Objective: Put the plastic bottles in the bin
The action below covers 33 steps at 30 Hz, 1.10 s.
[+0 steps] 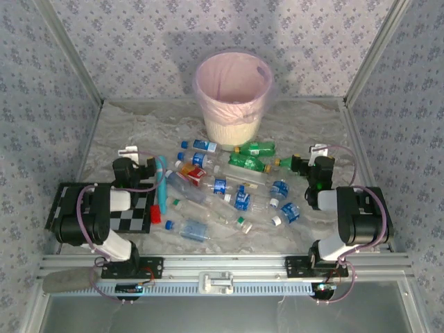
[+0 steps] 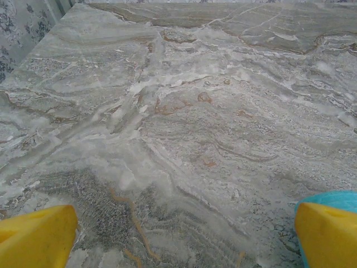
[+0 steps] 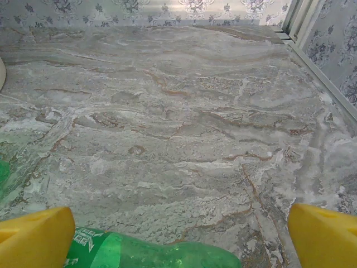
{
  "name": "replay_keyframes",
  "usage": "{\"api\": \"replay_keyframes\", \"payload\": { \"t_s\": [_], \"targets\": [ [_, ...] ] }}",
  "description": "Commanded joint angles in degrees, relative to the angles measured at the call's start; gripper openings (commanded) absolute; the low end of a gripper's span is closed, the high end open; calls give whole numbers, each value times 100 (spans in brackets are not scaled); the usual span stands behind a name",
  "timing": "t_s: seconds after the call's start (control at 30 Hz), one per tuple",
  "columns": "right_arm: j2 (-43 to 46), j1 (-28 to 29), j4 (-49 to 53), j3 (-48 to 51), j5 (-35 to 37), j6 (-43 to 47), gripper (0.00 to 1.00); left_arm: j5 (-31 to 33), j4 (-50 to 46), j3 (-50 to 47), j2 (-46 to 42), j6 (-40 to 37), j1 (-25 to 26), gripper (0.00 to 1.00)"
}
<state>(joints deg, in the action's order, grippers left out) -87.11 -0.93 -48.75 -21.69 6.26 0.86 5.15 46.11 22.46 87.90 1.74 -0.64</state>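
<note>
The bin [image 1: 232,94], cream with a pink liner, stands at the back centre. Several plastic bottles lie scattered in front of it: clear ones with blue labels [image 1: 239,198], three green ones [image 1: 254,148], and a red-labelled one [image 1: 194,175]. My left gripper [image 1: 132,155] is open left of the pile; in its wrist view the yellow fingertips [image 2: 34,239] frame bare table. My right gripper [image 1: 316,155] is open at the pile's right. Its yellow fingertips [image 3: 326,234] stand wide apart, with a green bottle [image 3: 150,252] lying low between them, untouched.
A teal stick-like tool [image 1: 161,182] with a red end [image 1: 155,212] lies beside the left gripper; its teal edge [image 2: 332,198] shows by the right fingertip. A checkerboard plate [image 1: 139,208] sits under the left arm. Patterned walls enclose the marble table [image 1: 305,121].
</note>
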Motion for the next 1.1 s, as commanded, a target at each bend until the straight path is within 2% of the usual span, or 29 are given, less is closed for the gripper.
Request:
{"api": "replay_keyframes", "payload": {
  "t_s": [0.0,1.07],
  "targets": [
    [-16,14,112,-32,61,10,100,-49,47,119,2,5,15,100],
    [-9,0,97,-16,26,1,100,-102,46,118,4,20,-6,100]
  ]
}}
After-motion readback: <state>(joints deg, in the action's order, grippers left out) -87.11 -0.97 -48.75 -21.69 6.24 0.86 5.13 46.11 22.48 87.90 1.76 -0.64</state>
